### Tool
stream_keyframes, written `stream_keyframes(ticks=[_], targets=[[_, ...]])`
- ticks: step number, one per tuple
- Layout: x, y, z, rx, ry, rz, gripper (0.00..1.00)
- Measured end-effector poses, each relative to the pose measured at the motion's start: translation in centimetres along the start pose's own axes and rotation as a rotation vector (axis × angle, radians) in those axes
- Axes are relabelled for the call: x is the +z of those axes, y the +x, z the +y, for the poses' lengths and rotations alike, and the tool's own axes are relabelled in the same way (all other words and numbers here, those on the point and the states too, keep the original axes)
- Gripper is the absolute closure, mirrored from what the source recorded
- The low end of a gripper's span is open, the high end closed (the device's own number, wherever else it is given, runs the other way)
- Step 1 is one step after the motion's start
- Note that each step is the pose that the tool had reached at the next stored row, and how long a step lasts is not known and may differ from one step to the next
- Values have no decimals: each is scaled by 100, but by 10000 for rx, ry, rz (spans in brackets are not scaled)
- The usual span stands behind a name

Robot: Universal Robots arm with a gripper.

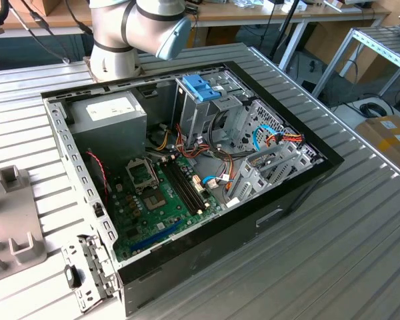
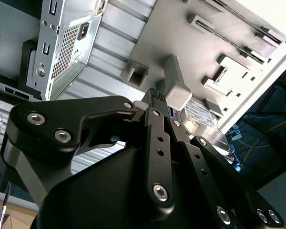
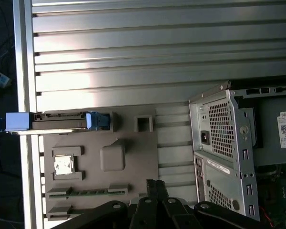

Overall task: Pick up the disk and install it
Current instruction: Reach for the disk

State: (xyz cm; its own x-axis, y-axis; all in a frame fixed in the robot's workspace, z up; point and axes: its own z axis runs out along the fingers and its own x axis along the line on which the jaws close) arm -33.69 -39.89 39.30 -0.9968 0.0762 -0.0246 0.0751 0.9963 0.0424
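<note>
First wrist view: grey fixture plate (image 3: 133, 167) lies flat on the ribbed metal bench (image 3: 133, 47), just beside the open computer case (image 3: 271, 157). The disk (image 3: 57, 124) stands on its long edge in a slot along one side of the plate, on the end of the plate far from the case, with light-blue rail ends sticking out at both ends of it. It is not in the case and nothing grips it. A small square chip (image 3: 64, 165) and a memory stick (image 3: 86, 192) also sit in pockets of the plate, on the disk's side of it.

The hand (image 3: 156, 187) hangs over the plate near its case-side edge, well apart from the disk. Its fingers are pressed together with nothing between them.

Second wrist view: the hand (image 2: 156, 95) points at a raised grey block (image 2: 177, 93) on the plate, and the disk (image 2: 202, 117) with its white label shows just past that block.

Exterior view: the case (image 1: 307, 180) lies on its side, lid off, with the motherboard (image 1: 153, 200) exposed. A blue latch (image 1: 201, 87) sits on the drive cage inside. The arm (image 1: 140, 27) rises behind the case.
</note>
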Motion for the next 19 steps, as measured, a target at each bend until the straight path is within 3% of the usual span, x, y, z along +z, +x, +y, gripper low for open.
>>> stream_keyframes(ticks=[19], targets=[[-2, 65, -5, 0, 0, 0, 89]])
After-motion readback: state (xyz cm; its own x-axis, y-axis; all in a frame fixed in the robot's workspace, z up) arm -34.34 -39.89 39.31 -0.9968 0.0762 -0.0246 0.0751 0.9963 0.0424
